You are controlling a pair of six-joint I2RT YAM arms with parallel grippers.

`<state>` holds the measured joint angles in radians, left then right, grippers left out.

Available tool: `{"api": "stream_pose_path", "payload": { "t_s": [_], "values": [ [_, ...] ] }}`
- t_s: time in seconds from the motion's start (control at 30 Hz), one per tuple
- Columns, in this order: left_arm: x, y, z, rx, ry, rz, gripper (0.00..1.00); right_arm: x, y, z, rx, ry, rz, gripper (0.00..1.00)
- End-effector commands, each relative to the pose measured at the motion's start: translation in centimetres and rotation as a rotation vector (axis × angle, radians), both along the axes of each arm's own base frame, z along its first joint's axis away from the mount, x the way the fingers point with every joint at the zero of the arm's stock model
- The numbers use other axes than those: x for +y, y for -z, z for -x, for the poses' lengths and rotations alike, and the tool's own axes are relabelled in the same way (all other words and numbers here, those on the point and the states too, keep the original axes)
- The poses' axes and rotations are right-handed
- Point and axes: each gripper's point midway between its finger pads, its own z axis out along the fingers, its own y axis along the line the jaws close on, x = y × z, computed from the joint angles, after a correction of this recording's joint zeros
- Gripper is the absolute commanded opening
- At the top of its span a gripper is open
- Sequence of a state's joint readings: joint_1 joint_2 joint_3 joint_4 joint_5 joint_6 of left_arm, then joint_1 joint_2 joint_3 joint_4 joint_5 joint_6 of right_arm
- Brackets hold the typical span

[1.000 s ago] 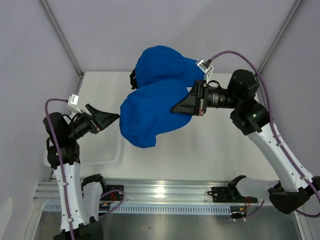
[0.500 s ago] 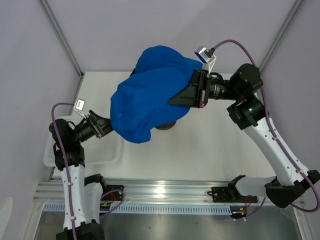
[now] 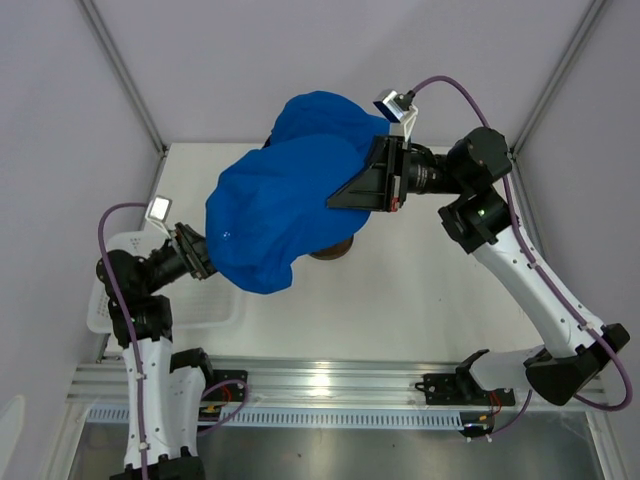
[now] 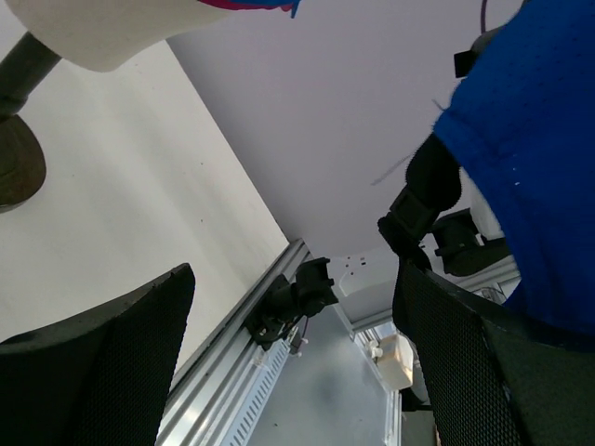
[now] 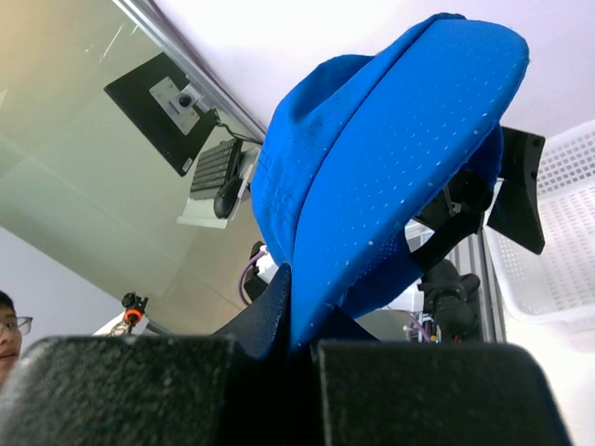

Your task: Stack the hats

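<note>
— What is the right tool (image 3: 335,200) doing?
— It's pressed together on the rim of a blue cap (image 3: 265,215), so the crown hangs open side down. I hold it in the air just in front of the head (image 4: 98,32), which wears another blue cap (image 3: 325,115) over a pink one (image 4: 242,4).
— And the left tool (image 4: 296,297)?
— Spread wide, gripping nothing, under the held cap's free edge, left of the head. I judge it's there to steady the fabric as the cap goes on top.
</note>
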<state>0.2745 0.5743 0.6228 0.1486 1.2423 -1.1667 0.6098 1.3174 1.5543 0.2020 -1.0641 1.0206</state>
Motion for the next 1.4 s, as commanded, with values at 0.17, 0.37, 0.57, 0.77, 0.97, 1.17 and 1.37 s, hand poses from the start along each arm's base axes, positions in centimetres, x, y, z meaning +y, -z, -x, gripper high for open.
{"api": "stream_pose_path", "payload": {
  "t_s": [0.17,0.37,0.57,0.77,0.97,1.17,1.37],
  "values": [
    [-0.4,-2.8,0.6,-0.078,0.02,0.018,0.95,-0.2,-1.0,1.1,-0.044,-0.038,-0.031,0.0],
    [-0.8,-3.0,1.0,-0.067,0.034,0.082,0.93,-0.2,-1.4,1.0,-0.04,-0.033,-0.063,0.0],
    [-1.8,-3.2,1.1,-0.044,0.019,0.178,0.9,0.8,-1.3,0.7,-0.008,-0.055,-0.109,0.0],
    [-1.4,-3.0,0.1,-0.038,-0.061,0.176,0.6,1.3,-1.4,0.6,0.006,-0.069,-0.12,0.0],
    [-0.8,-3.4,-1.1,-0.022,-0.138,0.109,0.01,0.9,-1.0,-0.2,0.002,-0.022,-0.084,0.0],
    [0.3,-5.5,-2.7,-0.082,-0.242,-0.03,0.05,-0.6,-1.4,-2.4,0.005,0.07,-0.053,0.0],
    [0.8,-10.1,-5.6,-0.044,-0.255,-0.025,0.09,-2.3,-3.3,-6.8,-0.048,0.247,-0.053,0.0]
  ]
}}
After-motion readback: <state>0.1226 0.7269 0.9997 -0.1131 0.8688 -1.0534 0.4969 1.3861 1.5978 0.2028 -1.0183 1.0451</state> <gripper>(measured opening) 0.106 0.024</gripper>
